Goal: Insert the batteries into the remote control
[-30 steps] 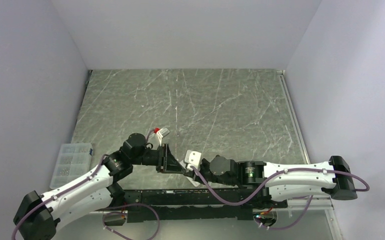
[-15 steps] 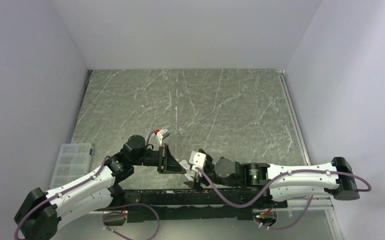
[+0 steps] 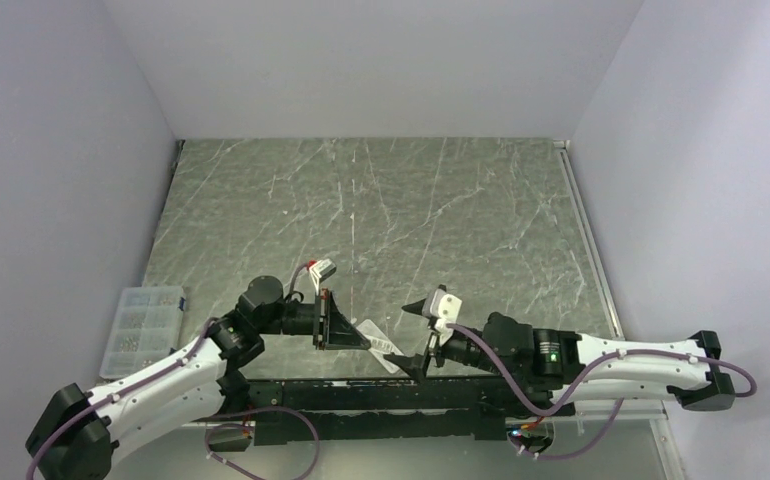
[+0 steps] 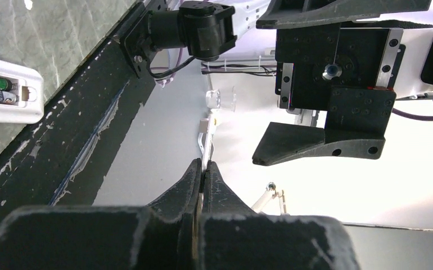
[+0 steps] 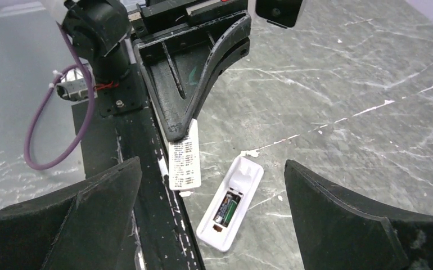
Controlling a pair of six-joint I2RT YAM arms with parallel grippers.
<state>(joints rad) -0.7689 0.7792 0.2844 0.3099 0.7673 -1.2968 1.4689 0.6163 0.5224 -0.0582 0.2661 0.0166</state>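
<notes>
The white remote control [image 5: 232, 201] lies back up on the grey table, its cover off. Dark batteries [image 5: 229, 210] sit in its open compartment. My right gripper [image 5: 211, 197] hovers above it, open wide, with one jaw on each side and nothing held. The remote also shows at the left edge of the left wrist view [image 4: 7, 97] and as a white strip [image 3: 368, 329] from above. My left gripper [image 4: 204, 166] is shut on a thin white labelled battery cover [image 5: 184, 160], which it holds over the table's near edge, beside the remote. The right gripper [image 3: 408, 336] faces the left gripper [image 3: 367, 343].
A black rail [image 3: 361, 392] runs along the near table edge, just beside the remote. A clear box of small parts [image 3: 141, 325] stands at the left edge. The grey marbled table [image 3: 411, 220] stretches to the back wall.
My right gripper has opened wide and drawn back to the right, away from the left gripper. The left gripper has shut on the cover and barely moved.
</notes>
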